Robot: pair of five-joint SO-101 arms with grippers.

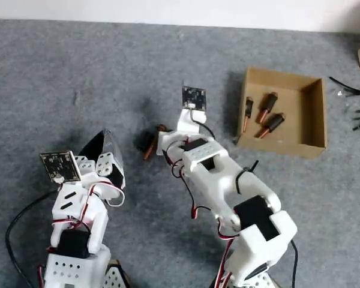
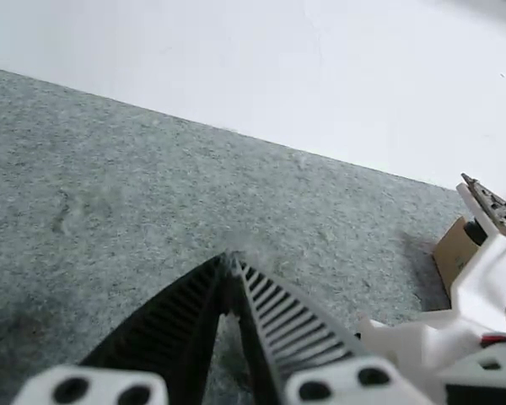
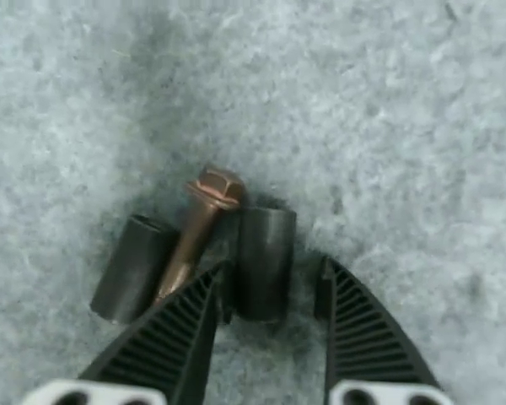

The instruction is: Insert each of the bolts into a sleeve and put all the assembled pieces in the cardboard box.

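Right pincer (image 3: 274,266), jaws apart, straddles a dark sleeve (image 3: 266,245), one finger touching it; bolt (image 3: 198,228) and second sleeve (image 3: 133,268) just outside that finger. Left pincer (image 2: 234,263): closed, empty.

The high camera looks down from far on the grey felt-covered counter (image 1: 48,78). The left wrist camera looks low along it towards a white wall (image 2: 320,67); both show the brown cardboard box (image 1: 282,146). The right wrist camera faces straight down, very near.
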